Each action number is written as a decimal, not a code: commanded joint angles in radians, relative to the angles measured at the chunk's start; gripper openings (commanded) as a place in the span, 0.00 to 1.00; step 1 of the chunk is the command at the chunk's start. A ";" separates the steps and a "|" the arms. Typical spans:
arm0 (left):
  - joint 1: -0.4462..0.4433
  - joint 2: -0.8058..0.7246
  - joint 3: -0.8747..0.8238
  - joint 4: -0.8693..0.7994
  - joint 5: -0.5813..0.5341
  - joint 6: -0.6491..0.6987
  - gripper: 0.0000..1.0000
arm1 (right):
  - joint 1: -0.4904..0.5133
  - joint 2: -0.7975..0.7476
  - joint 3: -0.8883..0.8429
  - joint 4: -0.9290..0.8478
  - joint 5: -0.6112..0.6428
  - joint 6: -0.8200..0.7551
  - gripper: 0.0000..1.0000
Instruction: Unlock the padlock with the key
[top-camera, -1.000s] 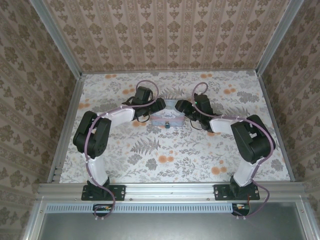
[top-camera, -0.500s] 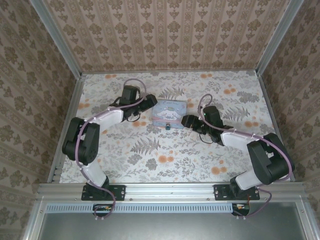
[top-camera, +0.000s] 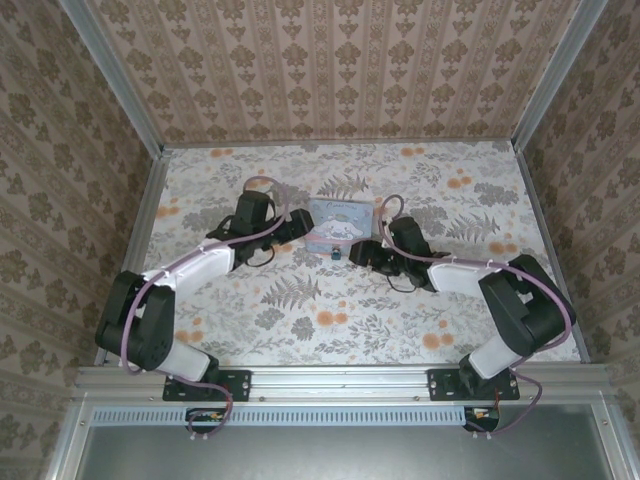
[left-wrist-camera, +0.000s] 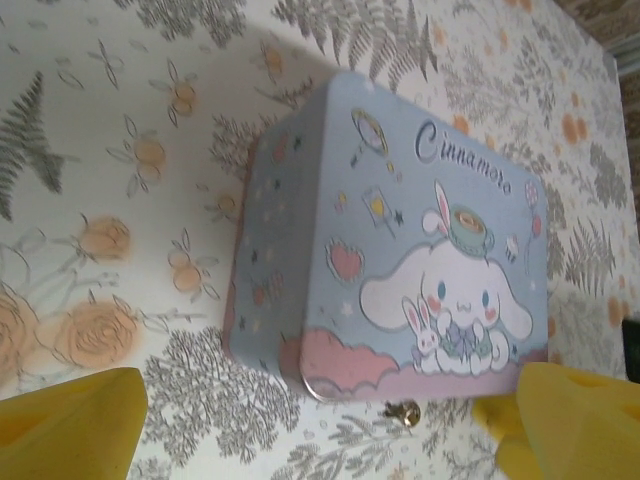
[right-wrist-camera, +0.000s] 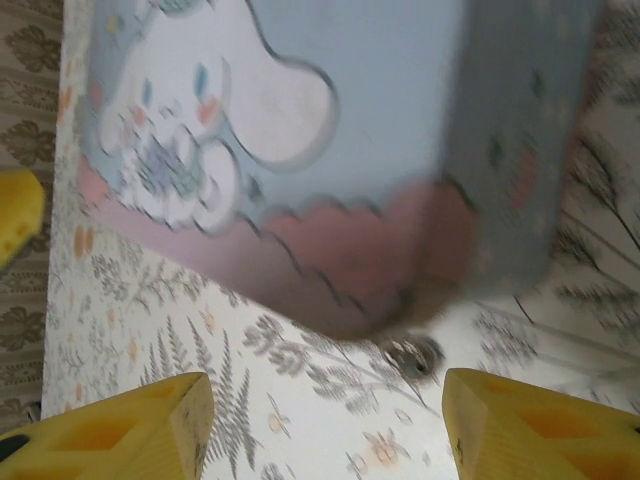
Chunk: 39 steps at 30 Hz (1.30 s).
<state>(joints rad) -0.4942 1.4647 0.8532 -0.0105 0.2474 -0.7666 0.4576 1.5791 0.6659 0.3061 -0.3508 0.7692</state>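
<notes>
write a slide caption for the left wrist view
Open left gripper facing the pastel cartoon tin on the floral table, a small metal piece by its pink edge

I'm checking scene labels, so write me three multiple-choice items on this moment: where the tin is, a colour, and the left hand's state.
1. Where does the tin stand?
A. between the two hands
B. in the table's far right corner
C. on the left arm

2. What colour are the fingers in the wrist views?
A. red
B. yellow
C. black

3. How is the left hand?
A. shut on the tin
B. shut on the key
C. open, holding nothing

Answers:
1 A, the overhead view shows the left hand and right hand flanking it.
2 B, both wrist views show yellow fingers.
3 C, its fingers stand wide apart, the tin beyond them untouched.
</notes>
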 joint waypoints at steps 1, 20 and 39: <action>-0.014 -0.036 -0.021 0.011 0.006 -0.013 0.96 | -0.008 0.036 0.071 -0.015 0.013 -0.016 0.64; -0.034 -0.086 -0.062 0.032 0.049 -0.032 0.99 | 0.051 -0.020 0.072 -0.295 0.074 -0.279 0.55; 0.000 -0.122 -0.089 0.035 0.059 -0.046 1.00 | 0.170 0.181 0.304 -0.521 0.304 -0.508 0.51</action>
<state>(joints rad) -0.5026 1.3674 0.7792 0.0090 0.2920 -0.7937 0.6155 1.7287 0.9394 -0.1669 -0.0959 0.2993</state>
